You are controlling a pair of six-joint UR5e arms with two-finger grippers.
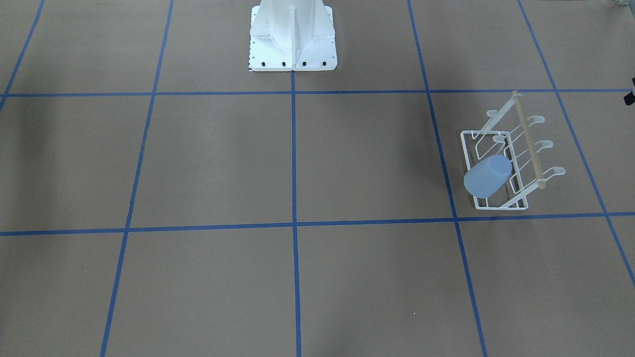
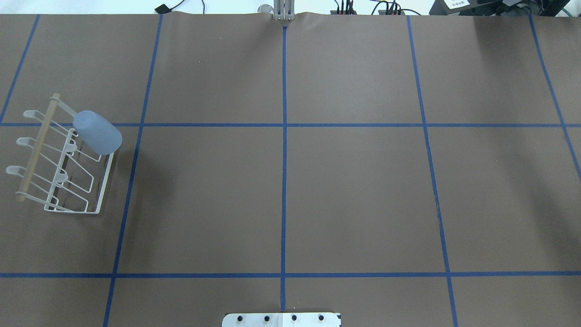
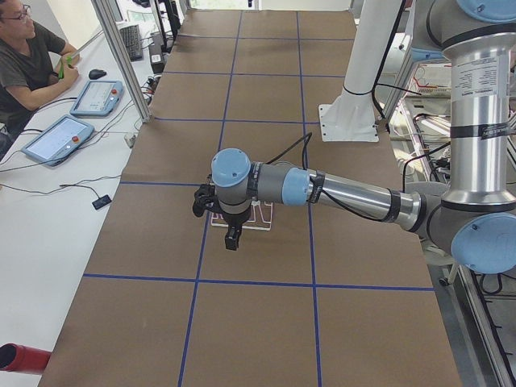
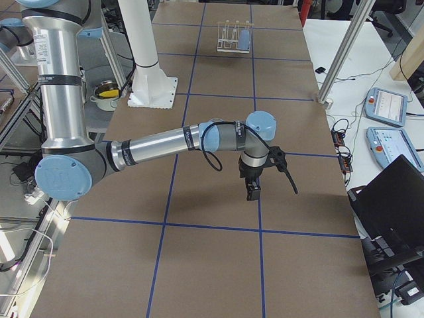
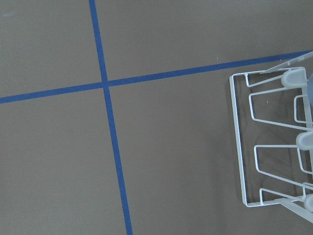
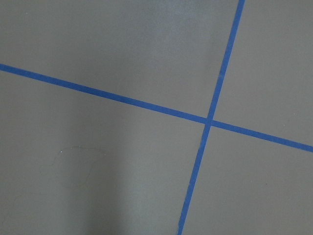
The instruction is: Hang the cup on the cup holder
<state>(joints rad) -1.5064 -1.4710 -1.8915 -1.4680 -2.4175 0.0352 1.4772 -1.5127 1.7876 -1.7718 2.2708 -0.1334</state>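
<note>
My left gripper [image 3: 232, 236] pointed down above bare table beside the cup holder [image 2: 105, 180]. I could not tell if its jaws were spread or pressed together. The same was true for my right gripper [image 4: 251, 190], which was well apart from it over bare table [image 2: 354, 195]. The pale blue cup [image 2: 97, 132] sat tilted on the holder's far end, with its wide mouth low and its narrow base up near the wooden rod [image 2: 36, 149]. In the left side view my own arm hid most of the holder. The white pedestal [image 1: 292, 44] stood at the middle of the table's long edge, and a person [image 3: 28, 68] sat beside the table.
</note>
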